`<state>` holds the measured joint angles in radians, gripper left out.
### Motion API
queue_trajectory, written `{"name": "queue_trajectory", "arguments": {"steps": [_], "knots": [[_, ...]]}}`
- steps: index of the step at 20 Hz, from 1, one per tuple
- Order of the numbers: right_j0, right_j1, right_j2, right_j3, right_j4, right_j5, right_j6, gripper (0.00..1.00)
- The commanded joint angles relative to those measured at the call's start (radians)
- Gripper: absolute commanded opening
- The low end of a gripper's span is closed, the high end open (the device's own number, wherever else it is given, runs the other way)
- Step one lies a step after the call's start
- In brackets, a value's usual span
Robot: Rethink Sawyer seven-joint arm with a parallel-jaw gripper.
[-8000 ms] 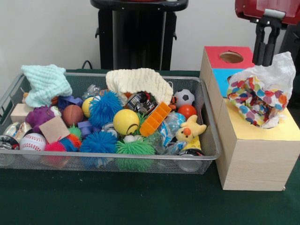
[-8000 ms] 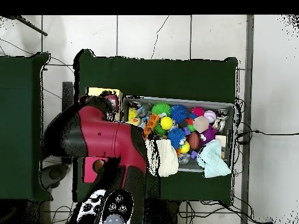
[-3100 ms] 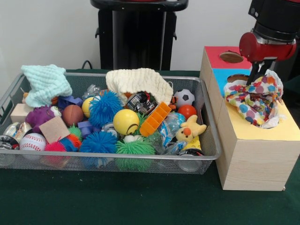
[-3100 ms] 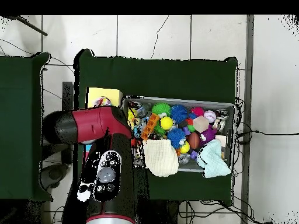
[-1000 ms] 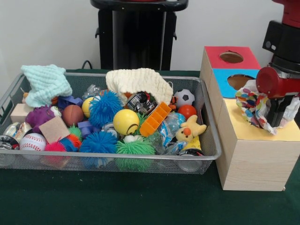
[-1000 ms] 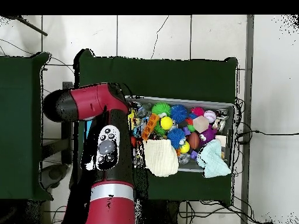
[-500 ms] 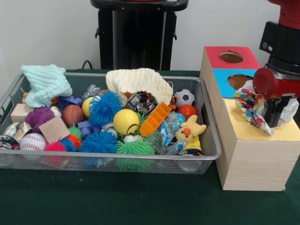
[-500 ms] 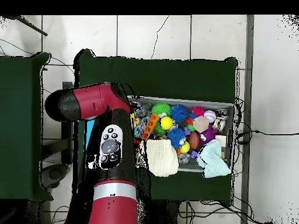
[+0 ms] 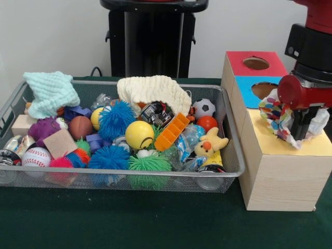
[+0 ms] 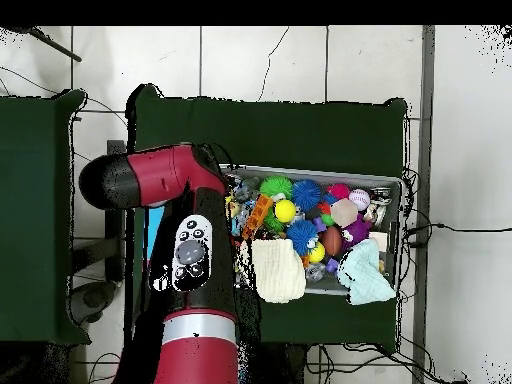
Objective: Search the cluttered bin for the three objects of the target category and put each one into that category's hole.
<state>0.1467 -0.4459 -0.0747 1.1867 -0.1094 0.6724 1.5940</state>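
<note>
The wire mesh bin (image 9: 228, 129) is full of toys and also shows in the overhead view (image 10: 396, 184). On the yellow top (image 9: 316, 148) of the pale wood box, the polka-dot bag (image 9: 274, 115) and the plain white bag (image 9: 317, 124) sit bunched together. My gripper (image 9: 305, 123) comes straight down into this bundle, and the plastic hides its tips. The yellow top's hole is hidden under the bags and gripper. In the overhead view my red arm (image 10: 190, 260) covers the boxes and the gripper.
The blue-topped box (image 9: 246, 88) and red-topped box (image 9: 241, 70) stand behind the yellow one, each with an open hole. A cream cloth (image 9: 153, 89), a mint cloth (image 9: 51, 91), balls and a yellow plush (image 9: 210, 145) fill the bin.
My gripper has come lower over the yellow top, now down in the bags. The bags are bunched a little tighter and lower. The bin's contents have not moved.
</note>
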Motion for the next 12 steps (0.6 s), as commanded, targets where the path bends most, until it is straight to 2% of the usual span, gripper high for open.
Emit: {"name": "queue_trajectory", "arguments": {"steps": [1,12], "knots": [[-0.038,0.044,0.081,0.168,-0.084,-0.037,-0.023,0.0],[-0.028,0.035,0.077,0.185,-0.077,-0.035,-0.005,0.0]]}}
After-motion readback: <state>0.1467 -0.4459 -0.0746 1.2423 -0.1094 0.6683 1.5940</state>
